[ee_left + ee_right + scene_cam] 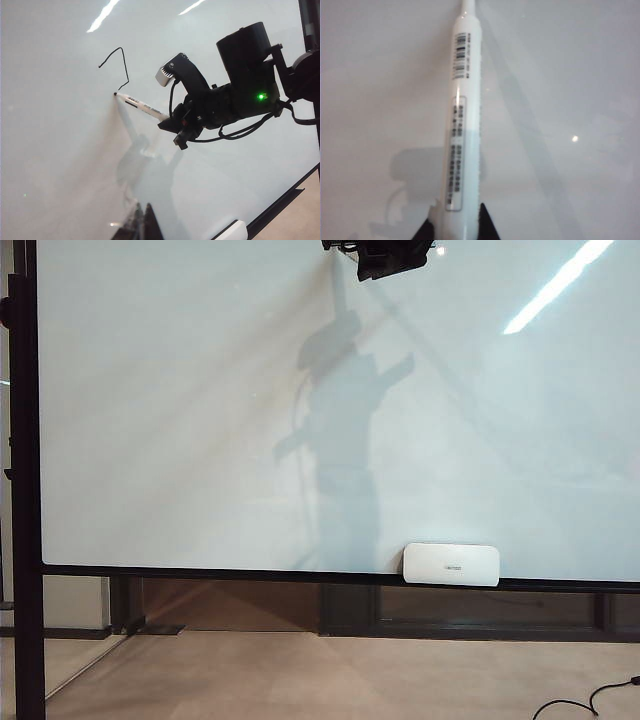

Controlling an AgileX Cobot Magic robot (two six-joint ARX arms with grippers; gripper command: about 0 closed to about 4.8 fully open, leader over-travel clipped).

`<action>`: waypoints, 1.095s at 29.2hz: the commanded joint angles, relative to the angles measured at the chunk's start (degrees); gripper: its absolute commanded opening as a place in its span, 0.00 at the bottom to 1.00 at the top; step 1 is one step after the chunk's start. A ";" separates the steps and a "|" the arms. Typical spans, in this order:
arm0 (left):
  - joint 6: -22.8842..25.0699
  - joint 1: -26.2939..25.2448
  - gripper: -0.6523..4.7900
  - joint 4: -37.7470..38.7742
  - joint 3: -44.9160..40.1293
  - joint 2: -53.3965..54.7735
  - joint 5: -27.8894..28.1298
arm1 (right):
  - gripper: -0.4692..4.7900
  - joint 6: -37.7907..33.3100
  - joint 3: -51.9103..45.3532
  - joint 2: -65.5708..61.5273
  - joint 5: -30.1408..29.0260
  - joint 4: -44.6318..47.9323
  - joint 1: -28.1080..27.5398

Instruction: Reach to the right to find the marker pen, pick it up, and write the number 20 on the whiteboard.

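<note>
The whiteboard [180,390] is in every view. My right gripper [172,125] is shut on the white marker pen [142,106], whose tip touches the board just below a thin black hooked stroke [124,64]. In the right wrist view the marker pen [462,125] runs out from between the dark fingers of the right gripper [457,225] toward the whiteboard [570,75]. In the exterior view only part of the right gripper [390,255] shows, at the top edge, and the stroke is out of frame. My left gripper [142,225] hangs back from the whiteboard [60,150], fingers together, holding nothing.
A small white eraser [451,564] sits on the board's lower black frame [200,571], below and right of the writing arm. The stand's black post [25,490] rises at the left. A black cable [590,702] lies on the floor at the lower right.
</note>
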State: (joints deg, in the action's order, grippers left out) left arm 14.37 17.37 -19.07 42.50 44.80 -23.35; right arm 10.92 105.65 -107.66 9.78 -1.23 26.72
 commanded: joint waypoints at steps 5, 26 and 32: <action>0.26 0.04 0.11 -0.72 0.35 -0.17 0.20 | 0.09 -0.39 0.37 0.33 4.66 1.51 0.04; 0.39 0.04 0.11 -0.72 0.35 -0.17 0.22 | 0.09 -0.46 0.37 0.24 -0.26 -4.37 0.00; 0.31 0.04 0.11 -0.74 0.35 -0.22 0.22 | 0.09 -0.85 0.37 -0.33 0.81 -8.87 -0.02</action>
State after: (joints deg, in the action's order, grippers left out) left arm 14.57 17.37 -19.07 42.50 44.80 -23.33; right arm 10.74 105.69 -107.92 9.85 -9.30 26.72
